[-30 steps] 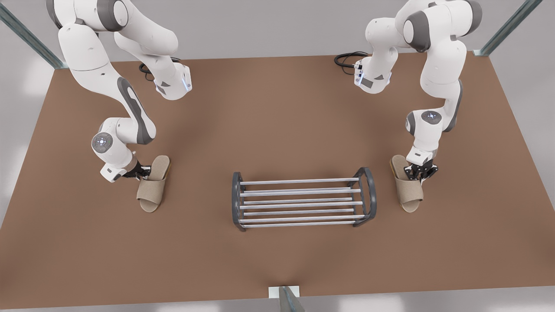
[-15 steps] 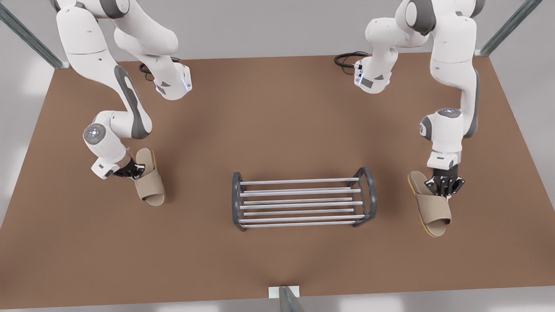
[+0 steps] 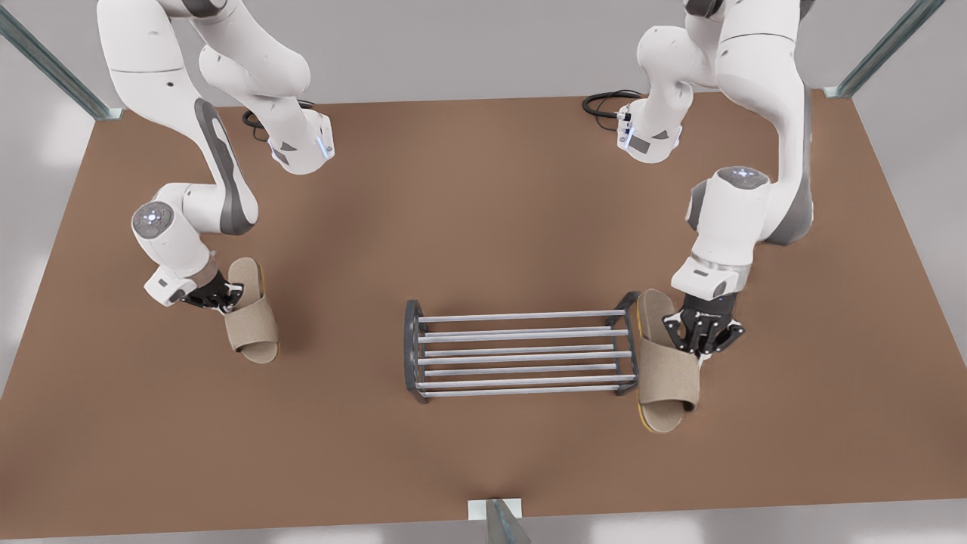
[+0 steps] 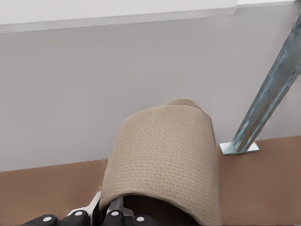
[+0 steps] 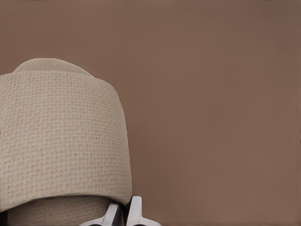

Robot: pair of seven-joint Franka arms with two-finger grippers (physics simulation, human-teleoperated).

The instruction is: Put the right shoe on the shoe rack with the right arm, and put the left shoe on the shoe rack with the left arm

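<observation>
Both pincers grip slippers: my right gripper [image 3: 702, 336] holds the right shoe [image 3: 665, 370] beside the shoe rack [image 3: 521, 353], at its right end frame; my left gripper [image 3: 219, 296] holds the left shoe [image 3: 249, 325] well apart.

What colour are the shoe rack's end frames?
Dark grey, with silver bars between; the shoe rack shows best in the front view.

Both arms run off the top edge of the front view. At right centre the right shoe [image 3: 665, 370] covers part of the rack's [image 3: 521, 351] right end frame (touching or not, I cannot tell). The right pincer [image 3: 699, 340] clamps that shoe's side, its fingertips too small to make out. At left centre the left pincer's [image 3: 227, 297] tips vanish behind the left shoe [image 3: 249, 321]. In both wrist views the frame edge cuts off each shoe's heel and most of the fingers. A post [image 4: 268, 108] runs out of the left wrist frame.
</observation>
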